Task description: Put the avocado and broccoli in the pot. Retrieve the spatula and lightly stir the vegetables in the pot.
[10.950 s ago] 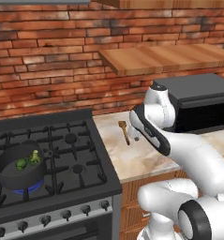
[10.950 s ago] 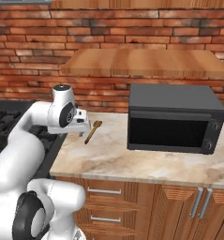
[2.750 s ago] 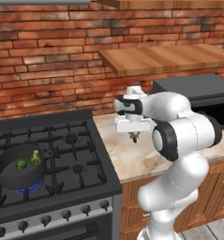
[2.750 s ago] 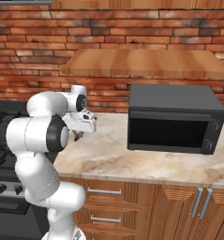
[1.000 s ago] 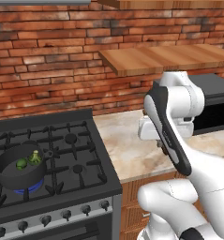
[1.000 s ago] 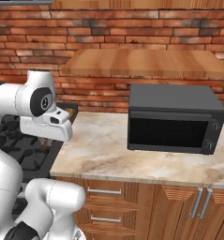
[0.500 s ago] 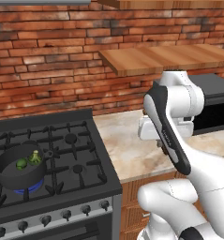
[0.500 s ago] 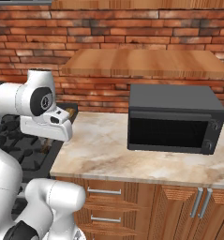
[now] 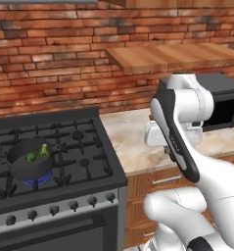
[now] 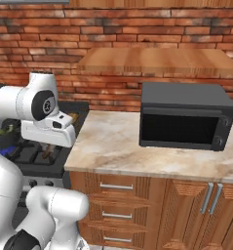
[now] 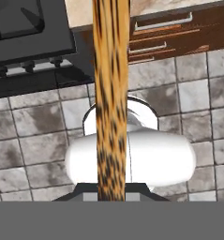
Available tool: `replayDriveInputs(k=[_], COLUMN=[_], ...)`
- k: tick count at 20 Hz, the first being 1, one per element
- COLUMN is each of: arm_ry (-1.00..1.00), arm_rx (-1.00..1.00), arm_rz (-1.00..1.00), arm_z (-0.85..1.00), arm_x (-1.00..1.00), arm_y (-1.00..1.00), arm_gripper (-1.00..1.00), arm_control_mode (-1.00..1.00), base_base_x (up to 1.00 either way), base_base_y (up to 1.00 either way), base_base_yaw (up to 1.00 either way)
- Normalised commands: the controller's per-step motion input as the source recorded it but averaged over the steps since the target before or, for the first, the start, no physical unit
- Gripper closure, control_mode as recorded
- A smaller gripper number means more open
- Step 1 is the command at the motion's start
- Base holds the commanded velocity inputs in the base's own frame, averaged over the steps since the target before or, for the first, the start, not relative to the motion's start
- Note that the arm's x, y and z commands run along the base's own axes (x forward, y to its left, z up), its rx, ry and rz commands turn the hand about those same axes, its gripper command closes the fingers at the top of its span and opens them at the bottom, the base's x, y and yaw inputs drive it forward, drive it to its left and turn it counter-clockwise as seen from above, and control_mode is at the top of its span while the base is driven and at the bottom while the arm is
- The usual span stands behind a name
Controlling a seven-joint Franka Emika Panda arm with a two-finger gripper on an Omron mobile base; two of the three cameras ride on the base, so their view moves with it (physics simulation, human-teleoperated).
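Brown wood, mottled orange and dark, runs as a long strip up the middle of the hand view: the spatula [image 11: 111, 93], rising from the bottom edge, where the fingers are closed narrow on it and hold it. The fingertips themselves cannot be made out. Behind the spatula in that view lie grey floor tiles [image 11: 33, 131], the black front edge of the stove with its knobs, and dark wooden drawers with metal handles.

From the left base view, the white arm [image 9: 179, 127] bends up in the lower right foreground, its hand hanging over the front edge of the marble worktop [image 9: 133, 142], just right of the stove [image 9: 64, 162]. The fingers are hidden below the hand here.

On a burner of the black stove sits the dark grey pot [image 9: 29, 164], over a blue flame. Inside it lie the round dark green avocado [image 9: 31, 157] and, just beside it to the right, the paler lumpy broccoli [image 9: 43, 151].

From the right base view, the arm's hand [image 10: 47, 129] hangs over the seam between stove and worktop, and a short brown piece of the spatula [image 10: 50, 152] shows beneath it. The pot is mostly hidden behind the arm at the left edge.

Farther back on the worktop stands a black microwave [image 10: 184, 117]. Above it a wooden shelf [image 10: 152, 61] juts from the red brick wall [image 10: 113, 24].
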Motion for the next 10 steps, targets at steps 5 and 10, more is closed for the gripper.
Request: replayDriveInputs(k=[5, 10], arm_ry=[0.00, 0.00], arm_rx=[0.00, 0.00], arm_rz=[0.00, 0.00], arm_z=[0.00, 0.00], arm_x=[0.00, 0.00], arm_y=[0.00, 0.00], arm_gripper=[1.00, 1.00], arm_control_mode=[1.00, 1.00], base_base_x=[-0.41, 0.00], base_base_y=[0.57, 0.69], base_base_yaw=[0.08, 0.18])
